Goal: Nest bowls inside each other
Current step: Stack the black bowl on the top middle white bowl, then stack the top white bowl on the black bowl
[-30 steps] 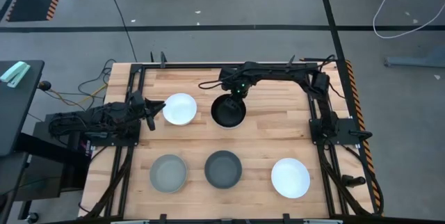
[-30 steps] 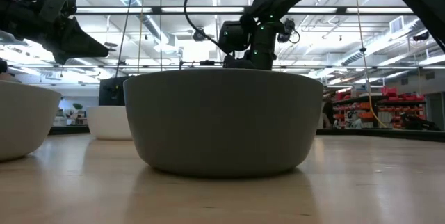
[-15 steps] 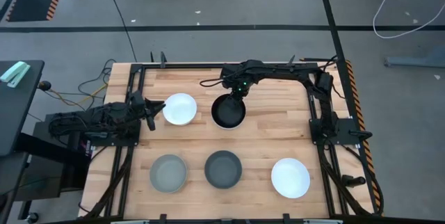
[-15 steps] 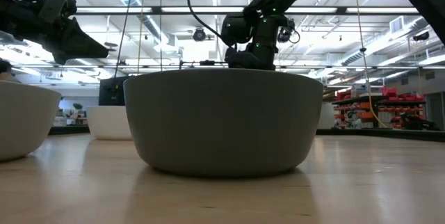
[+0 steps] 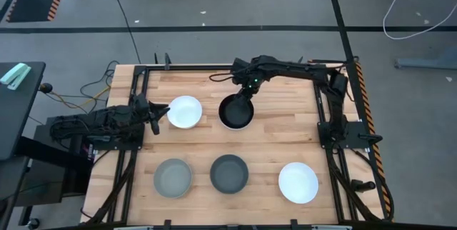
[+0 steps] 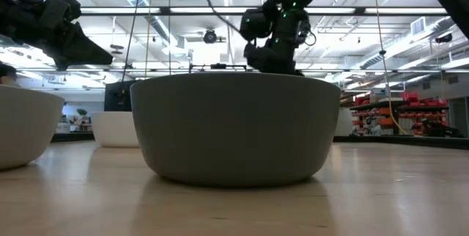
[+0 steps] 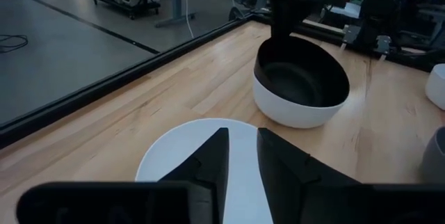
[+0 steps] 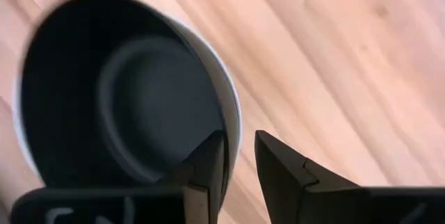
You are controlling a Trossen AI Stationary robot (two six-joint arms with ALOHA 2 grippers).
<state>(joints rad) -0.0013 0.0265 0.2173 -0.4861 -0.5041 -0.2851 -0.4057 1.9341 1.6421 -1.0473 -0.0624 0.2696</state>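
Note:
The black bowl (image 5: pixel 235 112) sits inside a white bowl, whose white outer wall (image 7: pixel 292 113) shows under it at the table's middle far part. My right gripper (image 5: pixel 247 94) is part open around the black bowl's rim. Another white bowl (image 5: pixel 185 111) stands on its base to the left. My left gripper (image 7: pixel 242 144) hovers over that bowl's left edge, fingers a narrow gap apart, touching nothing. Along the near side stand the light grey bowl (image 5: pixel 173 177), the dark grey bowl (image 5: pixel 229 173) and a white bowl (image 5: pixel 298 182). My right gripper's fingers stand apart at the far-right rim (image 8: pixel 233 130) of the black bowl. One finger (image 8: pixel 208 158) is inside the black hollow and the other (image 8: pixel 278 165) outside, coming from above. The black bowl tilts, far side raised, inside the white bowl, which stands on the table.
Black frame rails (image 5: pixel 325 108) run along the table's left and right sides. Bare wood (image 5: pixel 285 133) lies between the black bowl and the near row. In the low view the dark grey bowl (image 6: pixel 234 126) hides most of the table behind it.
My right gripper has moved a little toward the table's right and risen slightly, opening a little around the rim. The black bowl with the white one under it has shifted slightly right with it.

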